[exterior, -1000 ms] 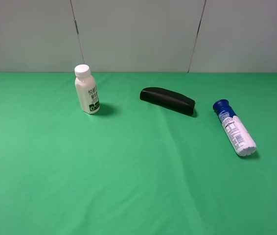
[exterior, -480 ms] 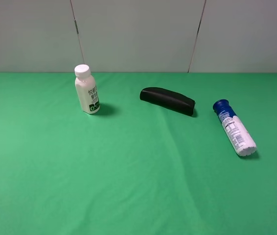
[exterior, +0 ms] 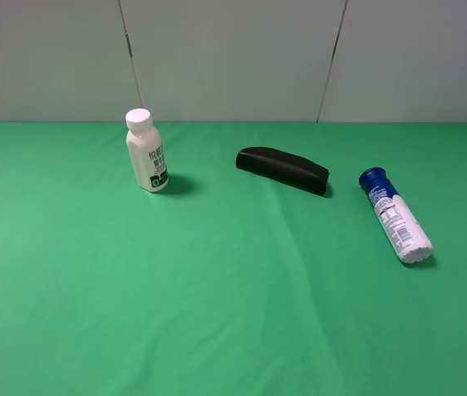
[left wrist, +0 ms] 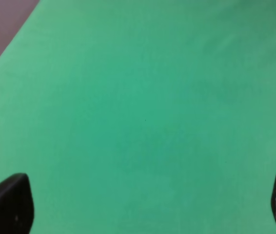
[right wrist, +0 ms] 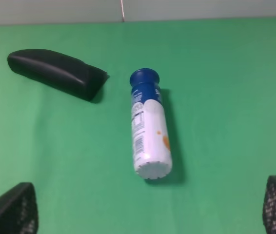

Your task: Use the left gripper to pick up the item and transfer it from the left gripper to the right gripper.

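The item, a bottle with a dark blue cap and a white printed body (exterior: pixel 397 218), lies on its side on the green cloth at the right, cap toward the back. It also shows in the right wrist view (right wrist: pixel 148 129), ahead of my right gripper (right wrist: pixel 145 210), which is open and empty, well short of it. My left gripper (left wrist: pixel 145 209) is open and empty over bare green cloth, far from the item. Only the fingertips (left wrist: pixel 7 204) show in each wrist view. Neither gripper shows in the exterior high view.
A small white bottle with a white cap (exterior: pixel 146 153) stands upright at the back left. A long black case (exterior: pixel 283 169) lies at the back middle, also in the right wrist view (right wrist: pixel 55 73). The cloth's left edge (left wrist: pixel 11 44) shows in the left wrist view.
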Tool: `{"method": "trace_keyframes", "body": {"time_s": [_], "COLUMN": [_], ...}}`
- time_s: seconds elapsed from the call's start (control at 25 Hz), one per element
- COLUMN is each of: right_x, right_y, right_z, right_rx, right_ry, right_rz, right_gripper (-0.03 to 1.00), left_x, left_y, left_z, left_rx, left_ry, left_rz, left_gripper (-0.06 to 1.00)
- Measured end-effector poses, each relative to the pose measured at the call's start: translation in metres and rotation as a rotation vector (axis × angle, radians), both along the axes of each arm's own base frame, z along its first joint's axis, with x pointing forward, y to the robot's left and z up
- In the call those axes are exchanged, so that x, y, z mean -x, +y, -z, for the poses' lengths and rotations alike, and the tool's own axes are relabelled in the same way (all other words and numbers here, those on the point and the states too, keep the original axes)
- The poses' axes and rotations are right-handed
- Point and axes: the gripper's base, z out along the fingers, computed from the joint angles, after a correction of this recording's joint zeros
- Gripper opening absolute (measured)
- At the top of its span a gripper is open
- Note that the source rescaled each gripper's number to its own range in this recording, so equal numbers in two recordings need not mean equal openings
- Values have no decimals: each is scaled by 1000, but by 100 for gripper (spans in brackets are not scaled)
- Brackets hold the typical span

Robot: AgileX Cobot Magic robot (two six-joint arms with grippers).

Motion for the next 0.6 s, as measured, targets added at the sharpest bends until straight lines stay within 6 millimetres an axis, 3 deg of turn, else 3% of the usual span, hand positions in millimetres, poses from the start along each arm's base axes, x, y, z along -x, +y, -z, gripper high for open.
{"method": "trace_keyframes", "body": {"time_s": [0.2,0.6], "right_x": [0,0], "right_y": [0,0], "right_z": [0,0], "right_rx": [0,0], "right_ry": [0,0], "right_rz": [83,87], "right_gripper": [100,100], "left_x": [0,0], "left_y": [0,0], "left_z": [0,0], "left_rx": [0,0], "left_ry": [0,0], "left_rz": [0,0], "left_gripper": [98,98]}}
